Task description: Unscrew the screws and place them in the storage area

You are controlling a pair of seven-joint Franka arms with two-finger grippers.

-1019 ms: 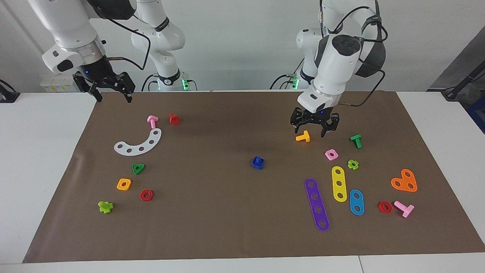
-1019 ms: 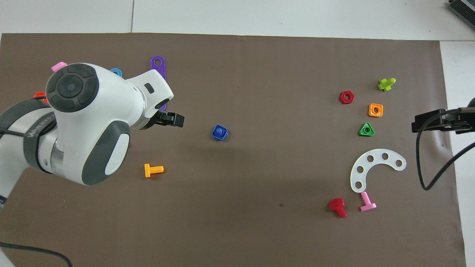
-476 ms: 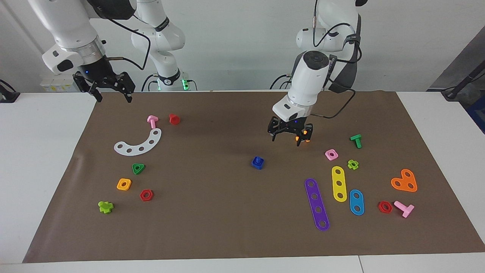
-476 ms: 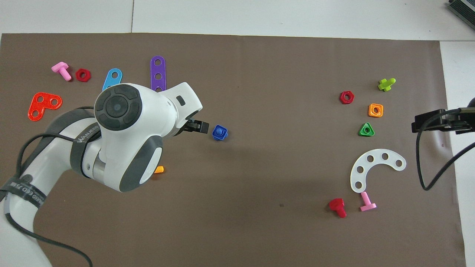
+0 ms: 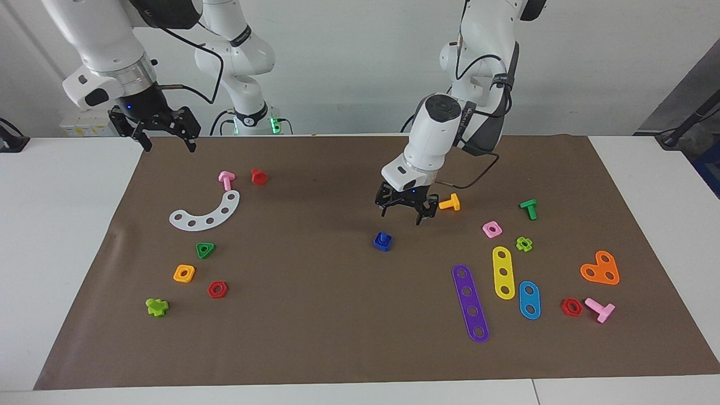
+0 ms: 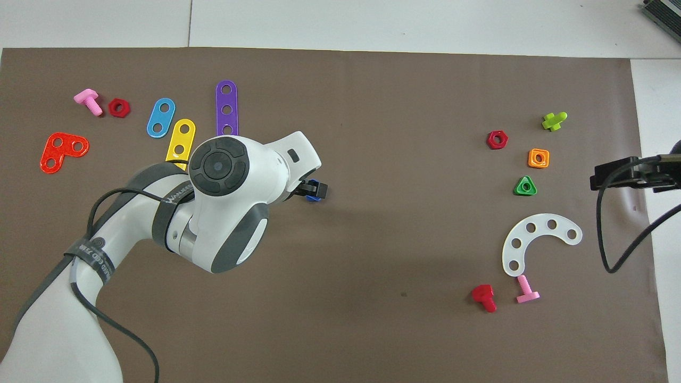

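Your left gripper [image 5: 403, 210] hung above the brown mat [image 5: 337, 349], jaws spread wide and holding nothing, just short of the dark-blue screw [image 5: 382, 241] at mid-table. From above the fingers seemed to cover the screw, but the facing view showed them raised and apart from it, so no grip had been made. The screw stood shaft-up in what looked like a blue nut, though the join was too small to be sure of; that upright stance is likely why your wrist pointed straight down, ready to pinch the shaft and twist.

Your right gripper [image 5: 163, 130] waited, jaws also wide and empty, over the mat's edge at the right arm's end of the table. The storage area [image 5: 194, 261], the bare mat among the white curved strip [image 5: 206, 214], green triangular nut [image 5: 205, 250], orange square nut [image 5: 184, 273] and red hex nut [image 5: 217, 289], lay well apart from the screw, toward that same end. An orange bolt [image 5: 450, 203] lay on its side just beside your left gripper, untouched.
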